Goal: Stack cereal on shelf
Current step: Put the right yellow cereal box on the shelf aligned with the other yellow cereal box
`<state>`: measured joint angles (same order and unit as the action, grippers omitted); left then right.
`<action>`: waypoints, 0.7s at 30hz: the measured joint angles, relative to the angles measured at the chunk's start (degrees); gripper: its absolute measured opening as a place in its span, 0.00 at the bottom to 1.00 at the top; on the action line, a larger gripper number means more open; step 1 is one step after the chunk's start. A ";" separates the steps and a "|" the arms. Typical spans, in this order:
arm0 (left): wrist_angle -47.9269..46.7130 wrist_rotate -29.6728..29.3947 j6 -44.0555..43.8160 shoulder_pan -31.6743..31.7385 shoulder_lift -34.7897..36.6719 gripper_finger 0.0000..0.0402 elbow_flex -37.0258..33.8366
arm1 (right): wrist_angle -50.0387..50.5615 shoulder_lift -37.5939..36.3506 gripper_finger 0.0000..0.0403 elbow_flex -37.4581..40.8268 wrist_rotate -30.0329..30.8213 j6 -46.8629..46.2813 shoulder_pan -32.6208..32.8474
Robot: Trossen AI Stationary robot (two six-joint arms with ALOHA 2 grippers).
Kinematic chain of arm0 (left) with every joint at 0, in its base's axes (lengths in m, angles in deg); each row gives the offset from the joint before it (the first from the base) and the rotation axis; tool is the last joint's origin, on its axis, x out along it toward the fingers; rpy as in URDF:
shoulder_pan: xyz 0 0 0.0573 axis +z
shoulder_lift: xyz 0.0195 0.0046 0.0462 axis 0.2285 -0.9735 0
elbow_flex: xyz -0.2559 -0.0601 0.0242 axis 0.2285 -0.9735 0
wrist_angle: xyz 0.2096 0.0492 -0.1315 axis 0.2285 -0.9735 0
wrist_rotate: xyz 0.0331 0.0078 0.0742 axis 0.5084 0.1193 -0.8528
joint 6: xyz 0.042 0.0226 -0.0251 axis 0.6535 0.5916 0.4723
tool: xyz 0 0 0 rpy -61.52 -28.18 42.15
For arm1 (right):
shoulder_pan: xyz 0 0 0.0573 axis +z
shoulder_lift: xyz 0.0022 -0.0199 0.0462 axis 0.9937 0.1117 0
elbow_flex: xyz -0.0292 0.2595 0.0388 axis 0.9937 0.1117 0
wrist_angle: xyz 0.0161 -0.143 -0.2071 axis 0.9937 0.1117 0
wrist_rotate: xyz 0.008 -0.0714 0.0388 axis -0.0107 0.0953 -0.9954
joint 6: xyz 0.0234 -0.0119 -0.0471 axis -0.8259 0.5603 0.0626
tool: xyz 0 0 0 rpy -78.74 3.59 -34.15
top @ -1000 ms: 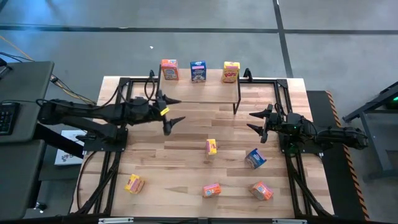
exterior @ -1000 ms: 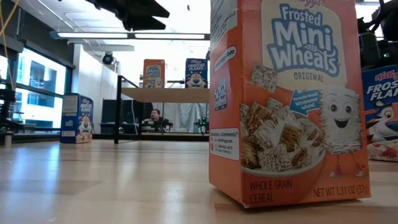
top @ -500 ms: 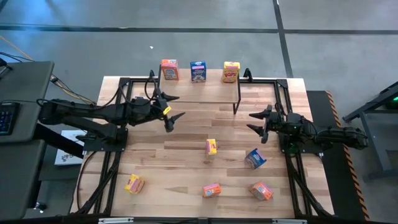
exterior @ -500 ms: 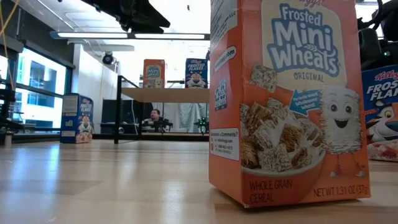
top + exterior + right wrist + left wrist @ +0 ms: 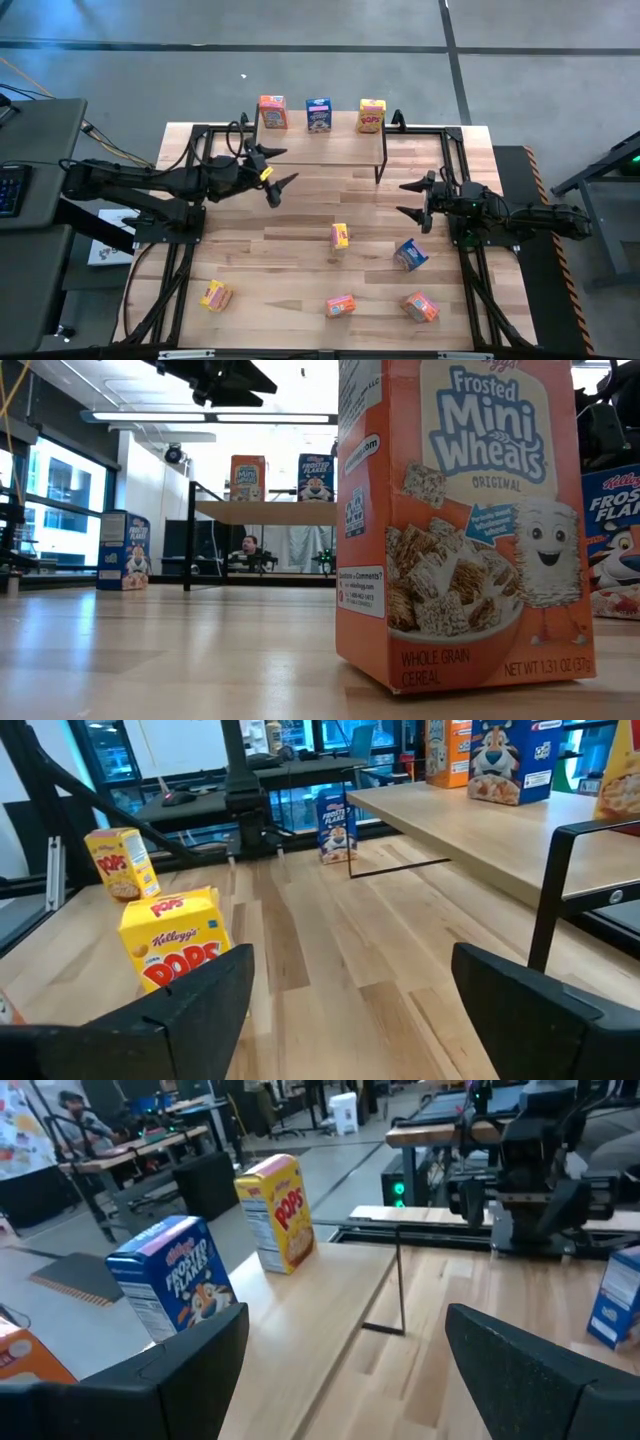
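The shelf (image 5: 322, 146) stands at the table's far side on thin black legs. Three cereal boxes stand upright on its far edge: orange (image 5: 272, 111), blue (image 5: 319, 115) and yellow (image 5: 371, 116). The left wrist view shows the blue (image 5: 170, 1280) and yellow (image 5: 275, 1212) ones. My left gripper (image 5: 283, 165) hovers open beside the shelf's near left corner, holding nothing. My right gripper (image 5: 402, 198) stays open and level at the table's right side, nothing between its fingers (image 5: 350, 960). A yellow box (image 5: 339, 236) and a blue box (image 5: 410, 254) rest on the tabletop.
More cereal boxes lie near the front edge: yellow-orange (image 5: 214, 295), orange (image 5: 340, 305) and orange (image 5: 421, 306). The orange Mini Wheats box (image 5: 460, 520) fills the low view. Black frame rails (image 5: 190, 190) run along both table sides. Bare wood lies between the shelf and the loose boxes.
My left gripper has swung its fingers a little toward the far edge and the shelf, staying open. My right gripper has opened wider without moving away. No box has moved.
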<state>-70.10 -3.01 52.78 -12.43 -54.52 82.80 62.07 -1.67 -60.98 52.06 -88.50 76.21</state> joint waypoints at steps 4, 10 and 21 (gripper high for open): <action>-0.29 -0.01 -0.68 0.00 0.00 0.82 0.00 | 0.00 0.00 0.83 0.00 0.14 0.01 0.00; -1.34 -0.02 -1.19 0.00 0.00 0.82 0.00 | 0.00 0.00 0.83 0.00 0.29 0.00 0.00; -1.81 -2.66 0.53 -0.02 3.04 0.82 0.09 | -3.79 0.00 0.83 0.00 1.69 -19.82 -0.09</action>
<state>-71.91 -5.67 53.31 -12.45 -51.48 82.88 58.29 -1.67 -60.98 53.75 -108.32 76.12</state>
